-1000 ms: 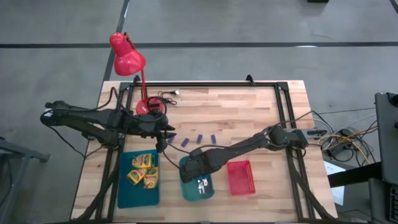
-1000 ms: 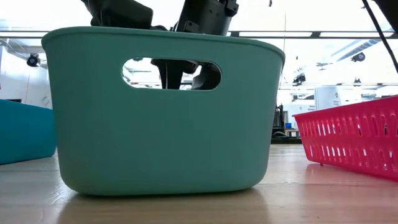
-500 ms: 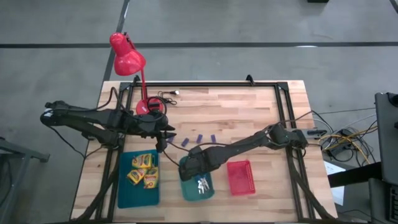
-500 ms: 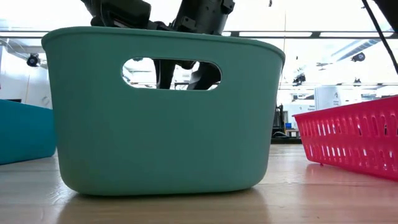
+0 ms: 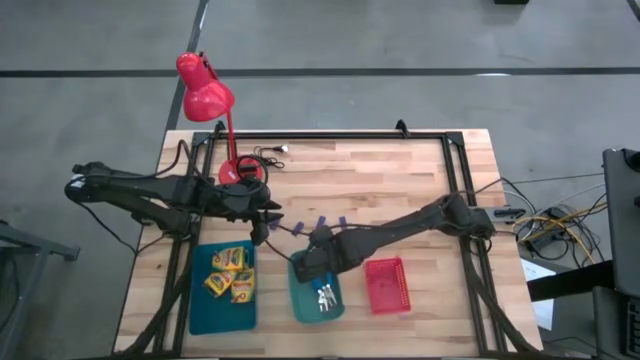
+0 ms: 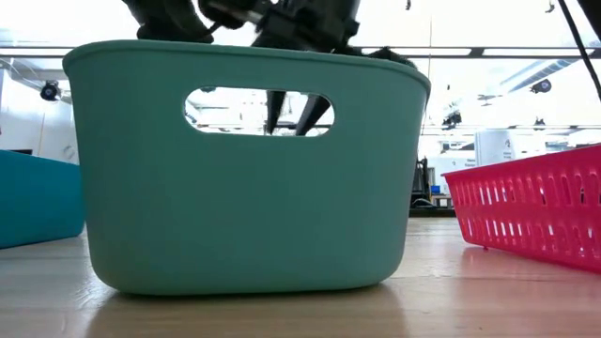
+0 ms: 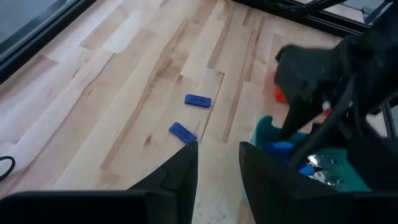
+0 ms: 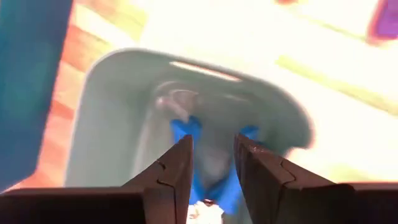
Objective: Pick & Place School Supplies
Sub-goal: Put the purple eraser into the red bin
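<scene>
Below right gripper [image 5: 312, 262], fingers apart and empty: two blue-handled scissors [image 5: 324, 296] in green bin [image 5: 300, 303]. Beside parted left gripper [image 5: 263, 226]: three yellow crayon boxes [image 5: 229, 273].

A red lamp [image 5: 205, 95] stands at the bench's [image 5: 400, 180] 11 o'clock corner. Three trays sit along 6 o'clock: blue [image 5: 200, 315], green [image 5: 300, 305], red [image 5: 387, 285].

Bin [image 6: 244, 188] contents: hidden in the low view behind the green wall filling the frame's centre.
Scissors [image 8: 205, 162]: motion-blurred in the right wrist view; blades indistinct.
Blue tray [image 6: 38, 197]: cut off at the left edge, low view.
Red basket [image 6: 535, 207]: cut off at the right edge.
Purple blocks [image 5: 320, 221]: partly covered by the right arm, mid-frame, high view.
</scene>
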Robot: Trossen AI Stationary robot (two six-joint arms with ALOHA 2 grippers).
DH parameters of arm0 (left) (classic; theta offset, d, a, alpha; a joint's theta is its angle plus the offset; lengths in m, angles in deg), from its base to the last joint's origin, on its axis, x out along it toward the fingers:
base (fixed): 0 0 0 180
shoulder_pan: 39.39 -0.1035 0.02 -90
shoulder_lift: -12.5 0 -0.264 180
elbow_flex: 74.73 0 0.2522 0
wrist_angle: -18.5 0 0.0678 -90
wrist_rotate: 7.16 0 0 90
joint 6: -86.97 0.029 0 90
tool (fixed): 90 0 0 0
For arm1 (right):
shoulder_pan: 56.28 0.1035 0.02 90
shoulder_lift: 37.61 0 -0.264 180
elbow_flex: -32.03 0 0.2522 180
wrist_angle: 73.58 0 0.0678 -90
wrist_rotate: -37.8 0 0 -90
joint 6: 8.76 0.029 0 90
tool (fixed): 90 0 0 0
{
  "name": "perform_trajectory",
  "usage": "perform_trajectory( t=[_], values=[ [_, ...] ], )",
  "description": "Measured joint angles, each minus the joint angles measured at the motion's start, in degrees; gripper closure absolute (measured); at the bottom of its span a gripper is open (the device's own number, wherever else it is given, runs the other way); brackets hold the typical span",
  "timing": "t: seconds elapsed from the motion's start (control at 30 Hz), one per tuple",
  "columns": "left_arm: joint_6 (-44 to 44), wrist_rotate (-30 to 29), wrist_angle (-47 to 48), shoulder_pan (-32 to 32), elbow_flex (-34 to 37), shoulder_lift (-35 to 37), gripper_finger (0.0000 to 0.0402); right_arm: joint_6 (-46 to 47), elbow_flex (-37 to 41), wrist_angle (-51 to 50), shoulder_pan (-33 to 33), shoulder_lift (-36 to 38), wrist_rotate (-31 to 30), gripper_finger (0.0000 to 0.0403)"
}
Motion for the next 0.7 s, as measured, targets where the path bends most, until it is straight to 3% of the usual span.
perform_trajectory(
  t=[0.47,0.7],
  values=[
    [0.0,0.0,0.0,0.0,0.0,0.0,0.0280,-2.0,-0.3,-14.3,-0.6,8.0,-9.5,0.0294],
    [0.0,0.2,-0.1,0.0,0.0,0.0,0.0280,-7.0,1.3,-16.6,-3.1,10.9,-10.3,0.0294]
  ],
)
